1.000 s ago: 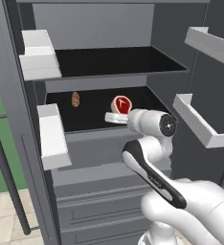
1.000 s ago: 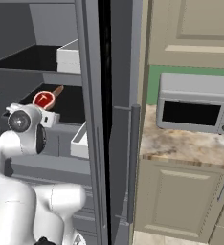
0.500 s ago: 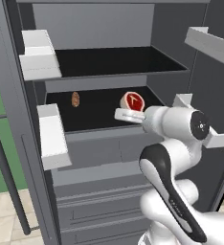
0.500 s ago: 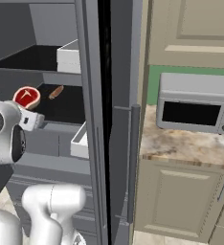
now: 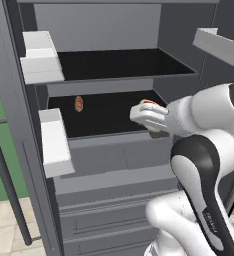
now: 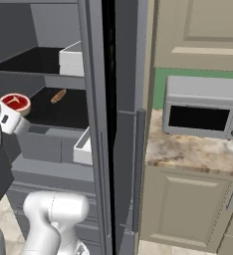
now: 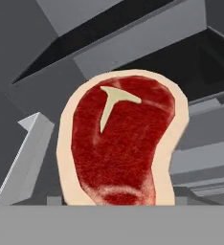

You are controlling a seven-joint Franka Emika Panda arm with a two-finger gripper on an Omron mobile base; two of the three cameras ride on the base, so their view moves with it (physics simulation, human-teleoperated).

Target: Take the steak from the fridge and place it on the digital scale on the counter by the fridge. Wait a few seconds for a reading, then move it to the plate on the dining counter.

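At the front of the open fridge [image 5: 109, 150], level with its lower dark shelf, the steak [image 7: 121, 143] sits in the tool [image 5: 150, 116], clear of the shelf and out in front of it. From the left base camera only a thin red sliver of the meat shows above the white hand, the rest being mostly hidden behind the hand itself. From the right base camera the steak [image 6: 15, 101] shows as a red disc with a pale rim at the far left, with the hand below it cut off by the picture's edge. The hand camera has the meat so close that it covers the middle of the picture; its lower end is cut off at the bottom, and the fingertips that hold it cannot be made out there. The jaws themselves are hidden in every picture, so how wide they stand is hard to judge; they look closed on the steak, since it hangs free of any shelf.

Farther back on the same shelf lies a small brown oblong item [image 5: 79, 103], too small to name for certain. White door bins [image 5: 43, 64] hang at the left. Right of the fridge, a silver toaster oven [image 6: 204, 107] stands on the marbled counter [image 6: 188, 152], its right end cut off
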